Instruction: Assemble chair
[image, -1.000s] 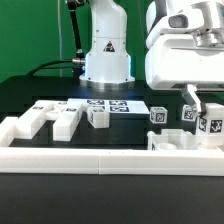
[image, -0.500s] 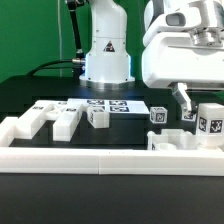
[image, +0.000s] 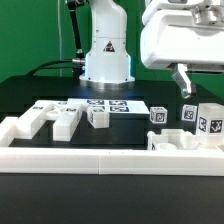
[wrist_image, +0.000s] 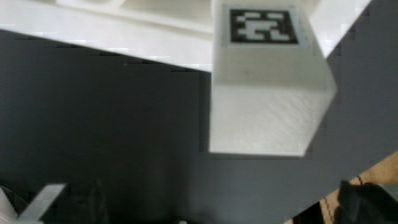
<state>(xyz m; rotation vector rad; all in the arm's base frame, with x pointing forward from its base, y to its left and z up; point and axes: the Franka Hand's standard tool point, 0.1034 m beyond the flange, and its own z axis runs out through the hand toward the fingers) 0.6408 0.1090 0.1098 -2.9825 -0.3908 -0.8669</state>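
Looking at the exterior view, you find the upright chair part (image: 210, 120) at that view's right, just below the gripper (image: 190, 82) and apart from it. In the wrist view the part's long axis runs straight away from jaws standing wide and empty.

Exterior cam's sitting low, facing the arm (image: 105, 45); wrist cam's staring close at the chair part (wrist_image: 267, 95) (image: 208, 122) below the gripper (image: 190, 85), both catching it.
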